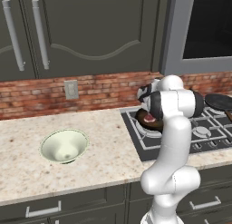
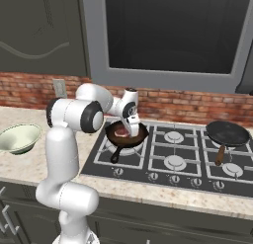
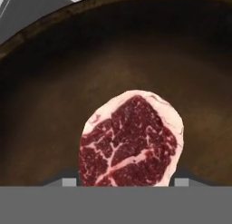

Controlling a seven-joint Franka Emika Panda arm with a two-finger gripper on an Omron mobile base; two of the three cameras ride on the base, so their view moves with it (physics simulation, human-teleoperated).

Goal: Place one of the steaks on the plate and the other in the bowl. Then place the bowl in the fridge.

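Steak [image 3: 131,141] flat in dark pan [image 3: 54,96], long axis diagonal in hand view; tool [image 3: 122,182] straddling it, grip unclear.

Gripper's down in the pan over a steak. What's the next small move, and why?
Probably close the fingers on the steak before lifting. In the hand view the two fingertips sit either side of its near end, apart from each other, and the meat lies flat on the dark pan. The gripper is already low in the pan, and the bowl waits on the counter.
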